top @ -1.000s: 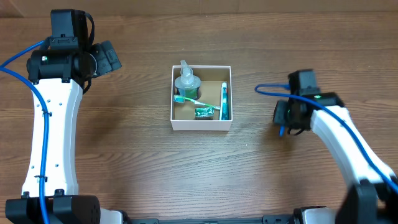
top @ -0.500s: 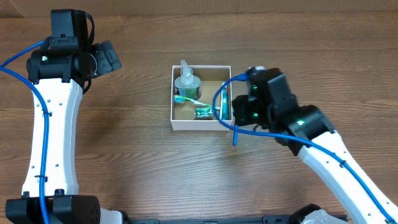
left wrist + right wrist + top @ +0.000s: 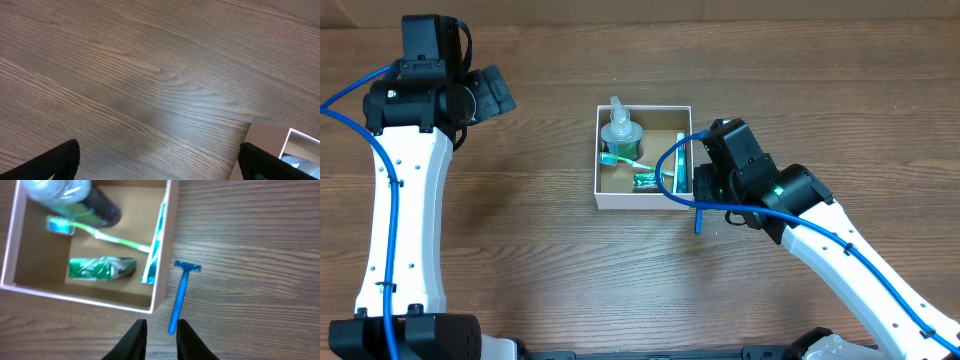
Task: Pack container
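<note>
The container [image 3: 643, 203], a shallow white box with a brown inside, sits mid-table. In it are a clear bottle [image 3: 619, 130], a green toothbrush [image 3: 625, 160], a green packet [image 3: 647, 181] and a toothpaste tube [image 3: 680, 165]. My right gripper [image 3: 712, 190] hovers by its right wall. A blue razor [image 3: 180, 297] lies on the table just outside the container [image 3: 159, 297]. Its handle end reaches between the right gripper's [image 3: 161, 326] narrowly open fingers without being pinched. My left gripper [image 3: 161, 165] is wide open over bare wood at the far left [image 3: 500, 92].
Brown wood-grain table [image 3: 520, 250] all around the box. The box's near corner [image 3: 280, 150] shows at the lower right of the left wrist view. Blue cables run along both white arms.
My right arm swung left from the table's right side to the container's right wall, bringing the blue razor. Its jaws have parted slightly. The left arm has not moved.
</note>
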Motion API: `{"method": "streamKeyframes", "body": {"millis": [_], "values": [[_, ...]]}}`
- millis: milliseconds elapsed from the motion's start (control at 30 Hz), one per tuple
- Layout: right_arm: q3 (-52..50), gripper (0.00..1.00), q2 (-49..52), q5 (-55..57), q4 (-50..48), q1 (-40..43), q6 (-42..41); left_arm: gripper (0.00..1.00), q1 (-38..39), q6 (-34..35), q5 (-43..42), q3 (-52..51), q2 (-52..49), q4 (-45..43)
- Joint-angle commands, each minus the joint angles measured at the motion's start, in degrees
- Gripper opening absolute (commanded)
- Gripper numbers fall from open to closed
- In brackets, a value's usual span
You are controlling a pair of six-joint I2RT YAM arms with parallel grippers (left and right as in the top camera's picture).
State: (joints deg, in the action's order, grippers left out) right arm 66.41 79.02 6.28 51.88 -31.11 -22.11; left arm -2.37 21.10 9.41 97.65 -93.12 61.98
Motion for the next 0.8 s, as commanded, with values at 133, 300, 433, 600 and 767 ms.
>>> {"method": "streamKeyframes", "body": {"millis": [133, 300, 433, 600, 767], "values": [[-4.3, 0.21, 7.8, 5.5, -4.6, 0.1, -9.2, 1.00, -0.2, 1.2, 0.0, 0.7, 0.2, -0.1], [-4.3, 0.21, 13.3, -1.4, -9.7, 0.1, -9.6, 1.00, -0.2, 1.2, 0.0, 0.7, 0.2, -0.1], [-4.3, 0.21, 13.5, -8.0, -12.8, 0.1, -3.9, 1.00, -0.2, 1.2, 0.0, 0.7, 0.2, -0.1], [-4.3, 0.21, 13.5, -12.7, -13.5, 0.3, 4.0, 1.00, -0.2, 1.2, 0.0, 0.7, 0.2, 0.0], [-4.3, 0.25, 13.5, -1.5, -7.1, 3.2, -7.0, 1.00, -0.2, 1.2, 0.0, 0.7, 0.2, 0.0]]}}
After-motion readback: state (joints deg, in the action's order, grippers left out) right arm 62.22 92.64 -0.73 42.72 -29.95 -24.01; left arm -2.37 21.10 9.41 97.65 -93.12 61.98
